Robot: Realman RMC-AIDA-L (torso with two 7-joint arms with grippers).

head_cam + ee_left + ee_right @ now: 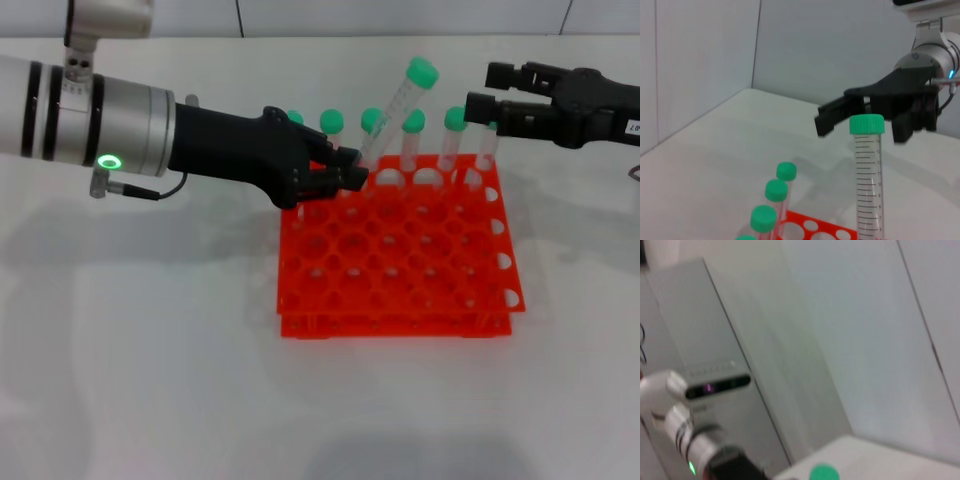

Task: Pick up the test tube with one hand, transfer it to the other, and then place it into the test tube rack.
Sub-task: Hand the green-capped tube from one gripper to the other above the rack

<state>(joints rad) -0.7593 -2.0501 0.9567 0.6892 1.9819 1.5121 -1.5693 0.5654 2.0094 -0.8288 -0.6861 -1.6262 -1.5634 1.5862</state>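
Observation:
My left gripper (pixel 354 168), black and unlabelled, is shut on the lower part of the test tube (pixel 393 112). The tube tilts, its green cap up and to the right, its lower end over the back row of the orange-red rack (pixel 400 262). In the left wrist view the tube (pixel 867 185) stands in front, with the rack's edge (pixel 812 231) below. My right gripper (pixel 481 90), black with a white label, hovers open just right of the tube's cap, apart from it, above the rack's back right corner. It also shows in the left wrist view (pixel 860 116).
Several other green-capped tubes (pixel 412 140) stand in the rack's back row on both sides of the held tube; four caps show in the left wrist view (pixel 776 190). The rack's front rows hold nothing. White table (pixel 150 360) all around.

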